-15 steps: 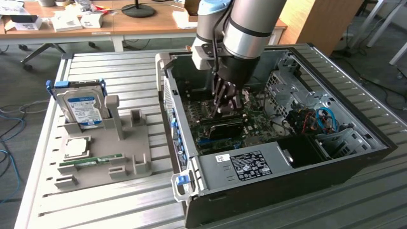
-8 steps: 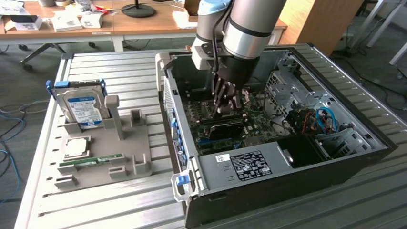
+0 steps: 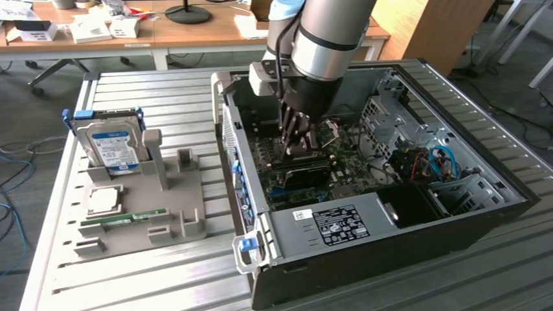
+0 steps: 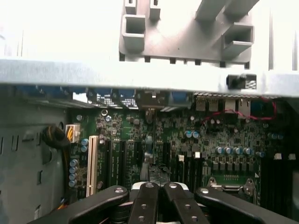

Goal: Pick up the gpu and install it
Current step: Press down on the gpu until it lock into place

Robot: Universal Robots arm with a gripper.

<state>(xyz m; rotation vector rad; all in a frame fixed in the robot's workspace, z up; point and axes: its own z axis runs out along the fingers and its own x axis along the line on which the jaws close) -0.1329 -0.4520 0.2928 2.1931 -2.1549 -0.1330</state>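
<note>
Your black-fingered gripper (image 3: 298,146) is clenched shut inside the open black tower case (image 3: 484,220), low over the green motherboard (image 4: 187,140).

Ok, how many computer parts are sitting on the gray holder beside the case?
3: a hard drive standing upright at the far end, a square chip in the middle, a green RAM stick lying nearest.

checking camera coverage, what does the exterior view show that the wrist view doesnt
Exterior view alone: the hard drive standing in the grey parts holder, the green RAM stick lying on it, and the desk behind. Wrist view alone: the white expansion slot and the yellow-wired connector. Both: the open computer case, its motherboard and the shut pincer lowered inside it.
</note>
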